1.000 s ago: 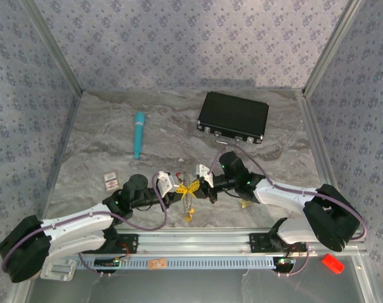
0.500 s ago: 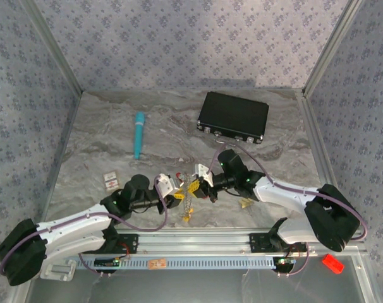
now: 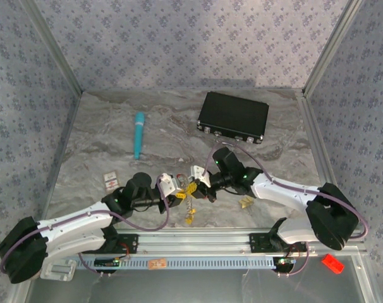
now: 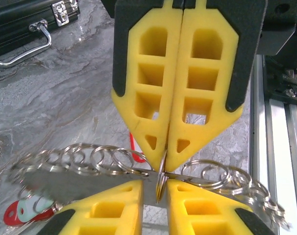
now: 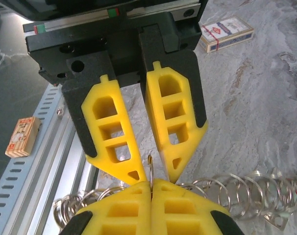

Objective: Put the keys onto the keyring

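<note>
1. Two grippers met tip to tip above the near middle of the marbled table [image 3: 103, 151].
2. The right gripper [image 4: 167, 149] was fully closed. Its yellow pads were pressed flat together, and their tips pinched the top of a thin edge-on ring [image 4: 160, 183].
3. The left gripper [image 5: 157, 172] stood only slightly parted. The edge-on ring sat in the narrow gap between its fingers [image 4: 114, 208], and neither pad could be seen touching it.
4. The keyring [image 3: 189, 194] was held up off the table between the two grippers. From above it showed as a small silvery tangle, and its full loop could not be made out.
5. Many small silvery rings [image 4: 109, 159] ran in a row to either side of the pinched ring, with a straight grey length of metal passing along them.
6. Of the keys, one with a red tag [image 4: 21, 214] lay on the table beneath the left end of that row. A yellow-tagged one [image 3: 246, 202] lay just beside the right forearm. Another yellow tag [image 3: 188, 219] dangled at the bottom of a short string of rings near the rail.
7. A black case [image 3: 234, 117] sat at the back of the table just right of centre, a teal tube [image 3: 139, 134] left of centre, and a card deck [image 5: 227, 32] beside the left arm, all well apart from the keyring.
</note>
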